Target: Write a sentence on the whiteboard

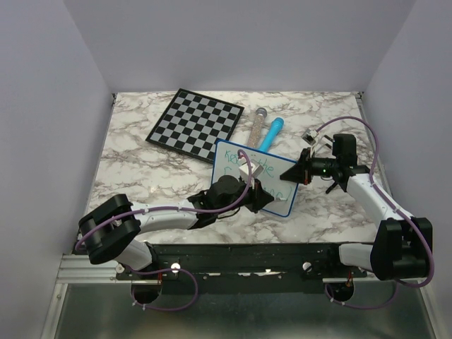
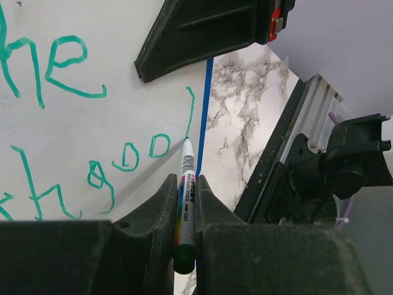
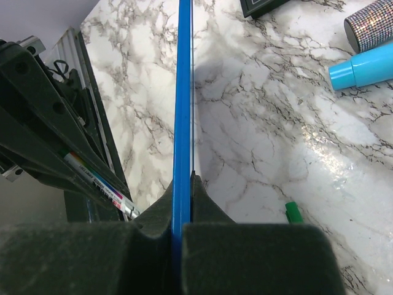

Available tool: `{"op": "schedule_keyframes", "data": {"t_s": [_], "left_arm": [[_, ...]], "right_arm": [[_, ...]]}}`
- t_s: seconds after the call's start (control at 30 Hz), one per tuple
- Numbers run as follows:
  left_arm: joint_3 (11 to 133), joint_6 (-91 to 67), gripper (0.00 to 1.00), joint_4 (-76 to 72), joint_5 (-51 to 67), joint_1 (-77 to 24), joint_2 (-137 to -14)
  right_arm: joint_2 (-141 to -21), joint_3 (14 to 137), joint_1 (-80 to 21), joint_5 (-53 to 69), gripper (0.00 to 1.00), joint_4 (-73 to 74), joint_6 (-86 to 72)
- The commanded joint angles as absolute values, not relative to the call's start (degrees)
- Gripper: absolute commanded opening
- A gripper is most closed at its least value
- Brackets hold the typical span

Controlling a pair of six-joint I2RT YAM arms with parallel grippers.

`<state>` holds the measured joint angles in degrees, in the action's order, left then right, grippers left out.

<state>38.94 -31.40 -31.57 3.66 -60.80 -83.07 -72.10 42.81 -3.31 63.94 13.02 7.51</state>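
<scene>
Two jaw pairs: both clamped.
Left gripper (image 2: 185, 190): grips marker (image 2: 188, 163), tip on whiteboard (image 2: 123, 74).
Right gripper (image 3: 182, 184): grips whiteboard rim, 3 o'clock side.

Soft, even light from above in the overhead view, with only faint shadows on the marble table (image 1: 134, 162). Right wrist camera: bright glare on the glossy tabletop and a gray shadow beside the whiteboard (image 3: 182, 92). Left wrist camera: green writing (image 2: 67, 61) is sharp, the near foreground slightly soft.
</scene>
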Motion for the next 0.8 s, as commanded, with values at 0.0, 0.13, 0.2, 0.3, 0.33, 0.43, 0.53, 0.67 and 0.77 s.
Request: {"op": "schedule_keyframes", "data": {"t_s": [0.0, 0.13, 0.2, 0.3, 0.33, 0.43, 0.53, 0.67, 0.77], "left_arm": [[40.5, -31.1, 0.0, -34.2, 3.9, -60.2, -83.3], [40.3, -31.0, 0.0, -34.4, 3.4, -59.9, -83.1], [40.2, -31.1, 0.0, -34.6, 3.3, -59.9, -83.1], [39.9, -31.3, 0.0, -35.5, 3.2, -59.7, -83.0], [39.9, -31.3, 0.0, -35.7, 3.0, -59.6, -82.9], [39.5, -31.5, 0.0, -36.2, 2.6, -59.2, -82.6], [38.8, -31.6, 0.0, -35.6, 1.8, -59.0, -82.4], [37.9, -31.6, 0.0, -34.6, 0.9, -58.6, -81.5], [37.4, -31.7, 0.0, -34.1, 0.7, -58.5, -81.1]], "right_arm": [[-70.8, 43.8, -3.6, 68.8, 0.01, 11.8, 6.6], [-70.8, 43.8, -3.6, 68.7, 0.01, 11.8, 6.6], [-70.9, 43.8, -3.6, 68.7, 0.01, 11.8, 6.6], [-70.8, 43.8, -3.6, 68.7, 0.01, 11.8, 6.7], [-70.8, 43.8, -3.6, 68.7, 0.01, 11.8, 6.7], [-70.9, 43.8, -3.6, 68.7, 0.01, 11.8, 6.6], [-70.8, 43.8, -3.6, 68.7, 0.01, 11.8, 6.6], [-70.8, 43.8, -3.6, 68.8, 0.01, 11.8, 6.6], [-70.8, 43.8, -3.6, 68.7, 0.01, 11.8, 6.6]]}}
